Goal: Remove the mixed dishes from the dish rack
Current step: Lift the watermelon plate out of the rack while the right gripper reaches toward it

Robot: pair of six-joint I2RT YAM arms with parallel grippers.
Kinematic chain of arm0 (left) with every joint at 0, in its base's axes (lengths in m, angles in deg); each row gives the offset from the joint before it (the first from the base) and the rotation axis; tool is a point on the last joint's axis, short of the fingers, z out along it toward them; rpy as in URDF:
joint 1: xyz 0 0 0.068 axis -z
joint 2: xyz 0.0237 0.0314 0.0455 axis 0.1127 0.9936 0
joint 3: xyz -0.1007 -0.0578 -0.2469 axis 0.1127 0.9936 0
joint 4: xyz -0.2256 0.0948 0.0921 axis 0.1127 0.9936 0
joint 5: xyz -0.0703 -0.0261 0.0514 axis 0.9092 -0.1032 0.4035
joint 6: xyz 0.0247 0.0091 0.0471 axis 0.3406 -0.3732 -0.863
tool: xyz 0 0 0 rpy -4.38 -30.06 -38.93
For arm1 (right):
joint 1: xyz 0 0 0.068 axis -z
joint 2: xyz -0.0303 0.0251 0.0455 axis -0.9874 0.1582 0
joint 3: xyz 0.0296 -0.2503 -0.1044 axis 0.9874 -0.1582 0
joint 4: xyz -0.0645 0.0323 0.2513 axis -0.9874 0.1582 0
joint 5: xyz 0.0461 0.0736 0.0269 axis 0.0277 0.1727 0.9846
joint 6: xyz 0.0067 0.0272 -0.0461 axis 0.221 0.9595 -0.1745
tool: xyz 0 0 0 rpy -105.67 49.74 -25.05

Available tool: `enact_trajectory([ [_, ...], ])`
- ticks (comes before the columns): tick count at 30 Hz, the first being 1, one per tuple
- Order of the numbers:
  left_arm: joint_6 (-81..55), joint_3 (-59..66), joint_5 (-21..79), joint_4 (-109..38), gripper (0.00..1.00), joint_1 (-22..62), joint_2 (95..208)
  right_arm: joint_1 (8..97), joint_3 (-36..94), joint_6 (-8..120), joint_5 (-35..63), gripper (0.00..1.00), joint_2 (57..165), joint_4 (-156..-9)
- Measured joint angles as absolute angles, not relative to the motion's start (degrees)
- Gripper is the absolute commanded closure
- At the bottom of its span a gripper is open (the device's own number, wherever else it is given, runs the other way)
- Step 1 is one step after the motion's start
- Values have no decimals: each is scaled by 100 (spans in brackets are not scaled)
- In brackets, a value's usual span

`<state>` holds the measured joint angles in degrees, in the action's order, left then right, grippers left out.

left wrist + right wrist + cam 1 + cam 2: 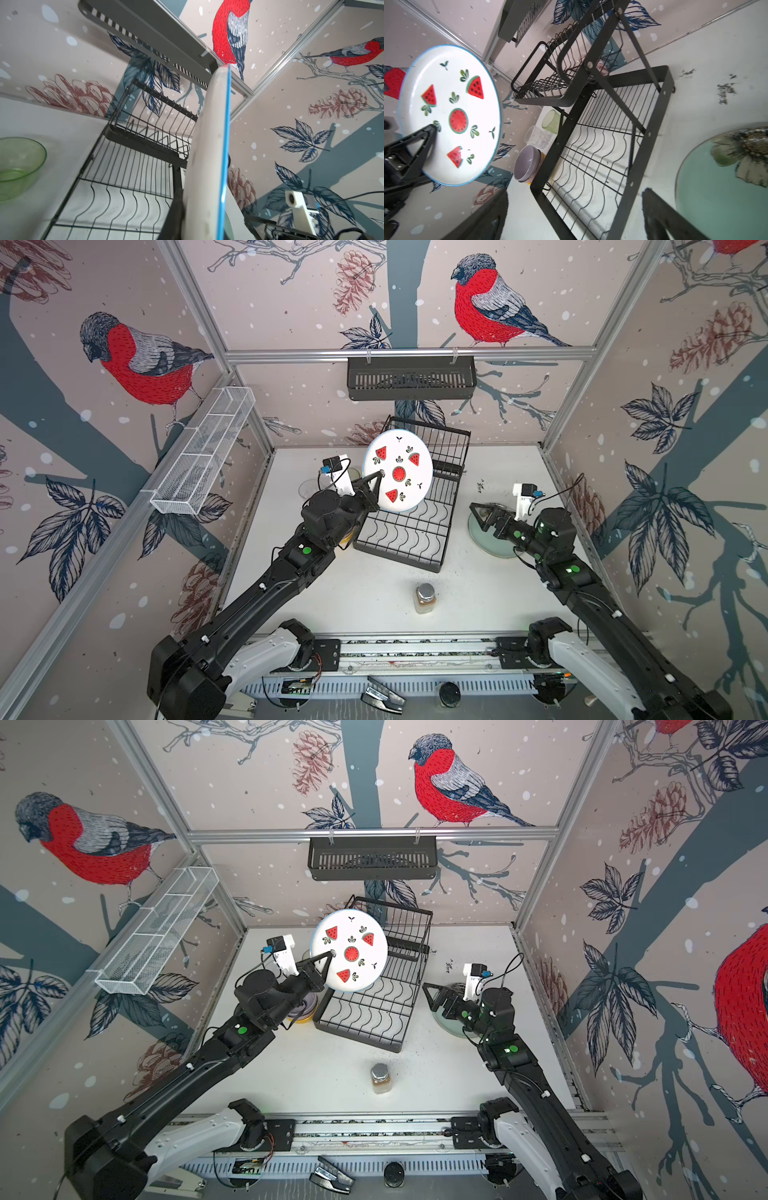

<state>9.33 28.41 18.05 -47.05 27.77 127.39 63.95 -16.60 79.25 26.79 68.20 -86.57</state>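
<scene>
Though the silver-capped jar (424,597) stands well apart in front, risk lies further in. The right gripper (478,512), spread wide and empty, hovers over the pale green plate (492,548) on the table. The left gripper (379,477) is closed on the watermelon plate (405,489), pinching only its rim and holding it on edge above the dish rack (415,531). A slip would drop it onto the wires, the lilac bowl (527,164) or the green tumbler (551,122) beyond.

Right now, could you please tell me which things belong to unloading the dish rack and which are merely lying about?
Part of the job: dish rack; watermelon plate, held by the left gripper; pale green plate; stacked bowls; green tumbler; clear tumbler.

Lying about: jar of brown powder; black slotted basket; white mesh tray.
</scene>
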Motion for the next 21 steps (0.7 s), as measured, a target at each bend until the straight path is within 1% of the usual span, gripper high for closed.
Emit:
enact_trajectory([
  [8,1547,3020,2736,-5437,100,2763,13174,5697,-1712,8207,2270,0,6835,-9035],
  [15,1914,3077,3396,-6016,100,2763,13620,5356,-1714,8353,2036,0,6859,-9409],
  [21,2157,3147,3803,-6371,100,2763,13937,5181,-1655,8380,1944,6,7084,-9608],
])
